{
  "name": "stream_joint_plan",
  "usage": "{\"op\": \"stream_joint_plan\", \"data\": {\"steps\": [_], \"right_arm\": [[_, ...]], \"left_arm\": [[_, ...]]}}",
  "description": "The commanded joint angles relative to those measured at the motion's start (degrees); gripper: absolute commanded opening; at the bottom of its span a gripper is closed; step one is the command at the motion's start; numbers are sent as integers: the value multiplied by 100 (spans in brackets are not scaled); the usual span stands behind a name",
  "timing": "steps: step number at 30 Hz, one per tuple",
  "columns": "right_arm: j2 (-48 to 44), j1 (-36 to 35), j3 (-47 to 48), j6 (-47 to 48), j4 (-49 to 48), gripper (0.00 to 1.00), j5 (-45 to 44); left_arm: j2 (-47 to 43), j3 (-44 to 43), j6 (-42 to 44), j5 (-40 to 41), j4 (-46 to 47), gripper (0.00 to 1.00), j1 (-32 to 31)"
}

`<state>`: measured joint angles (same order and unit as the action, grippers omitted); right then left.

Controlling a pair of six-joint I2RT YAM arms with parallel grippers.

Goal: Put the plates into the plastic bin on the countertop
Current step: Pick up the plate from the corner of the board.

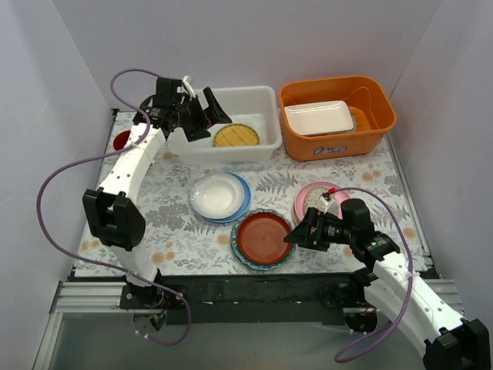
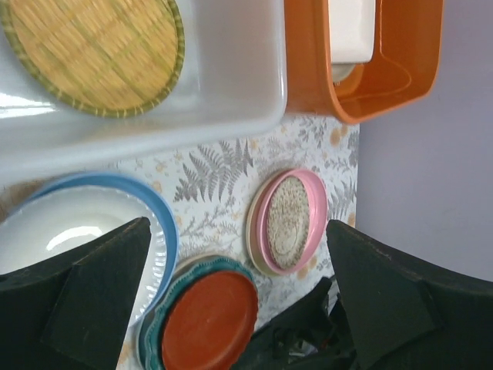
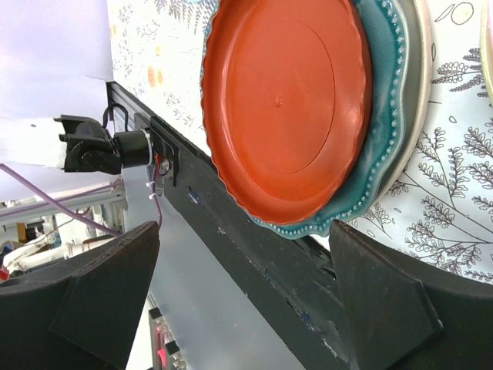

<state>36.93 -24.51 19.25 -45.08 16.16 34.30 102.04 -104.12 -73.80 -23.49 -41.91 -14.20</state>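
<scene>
Left gripper (image 1: pixel 206 121), jaws spread and empty, hangs over the 9 o'clock end of the plastic bin (image 1: pixel 231 154), where the yellow woven plate (image 1: pixel 236 136) already lies flat. Right gripper (image 1: pixel 296 234), likewise open and holding nothing, sits at the 3 o'clock edge of the red plate (image 1: pixel 263 237), which nests in the teal scalloped plate (image 3: pixel 385 116) at 6 o'clock on the countertop (image 1: pixel 177 223). The white plate (image 1: pixel 216 194) on the light blue plate (image 1: pixel 244 202) lies at centre; the pink plate (image 2: pixel 317 222), carrying the speckled grey oval (image 2: pixel 286 223), lies at 4 o'clock. Likely hazards: a pinch on the red rim may also catch the teal rim and lift both; a shallow grip may let the glossy plate tilt and slip; a push may slide the stack toward the near table edge; the left arm over the bin may obstruct delivery.
</scene>
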Motion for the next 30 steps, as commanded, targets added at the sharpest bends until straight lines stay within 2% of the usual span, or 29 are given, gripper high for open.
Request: {"op": "stream_joint_plan", "data": {"steps": [1, 10, 18, 30], "right_arm": [[-98, -18, 158, -27, -52, 98, 50], [-168, -18, 185, 61, 142, 98, -20], [-125, -18, 123, 34, 97, 96, -82], [227, -18, 193, 157, 63, 86, -266]], "left_arm": [[-1088, 995, -205, -376, 341, 98, -92], [-2626, 2632, -626, -464, 596, 98, -241], [-3575, 4081, -1039, -394, 745, 98, -479], [-4157, 4848, -1295, -341, 781, 98, -681]]}}
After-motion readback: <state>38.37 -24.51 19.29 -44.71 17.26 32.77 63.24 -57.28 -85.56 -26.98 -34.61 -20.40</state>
